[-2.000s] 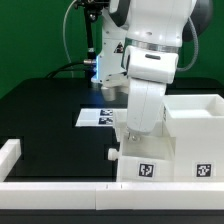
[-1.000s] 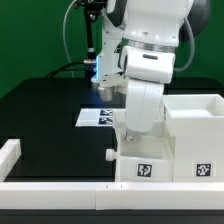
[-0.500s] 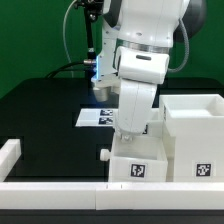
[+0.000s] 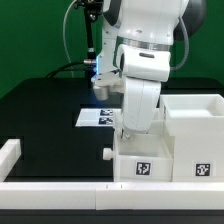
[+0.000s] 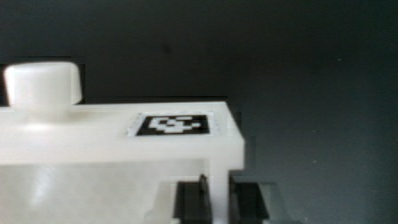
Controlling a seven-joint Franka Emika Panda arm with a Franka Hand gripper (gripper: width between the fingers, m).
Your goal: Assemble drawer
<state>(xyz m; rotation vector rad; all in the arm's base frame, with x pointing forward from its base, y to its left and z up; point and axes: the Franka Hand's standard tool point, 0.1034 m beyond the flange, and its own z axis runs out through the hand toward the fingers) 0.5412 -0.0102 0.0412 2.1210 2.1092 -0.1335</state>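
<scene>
A small white drawer tray (image 4: 140,165) with a round knob (image 4: 108,154) and a square tag stands at the front, beside the large boxy housing (image 4: 195,130) on the exterior view's right. My gripper (image 4: 126,136) reaches down into the tray from above. In the wrist view the gripper (image 5: 219,192) is shut on the tray's thin side wall, one black finger (image 5: 191,202) on each side. The tray's front (image 5: 107,135) shows its knob (image 5: 39,85) and tag (image 5: 175,125). A second tray stands behind the held one.
The marker board (image 4: 98,116) lies flat on the black table behind the tray. Low white rails run along the front edge (image 4: 60,192) and the front left corner (image 4: 10,155). A stand with cables rises at the back (image 4: 95,50).
The arm and the held tray slid slightly to the exterior view's left, then back a little to the right toward the housing. The grip has stayed shut.
</scene>
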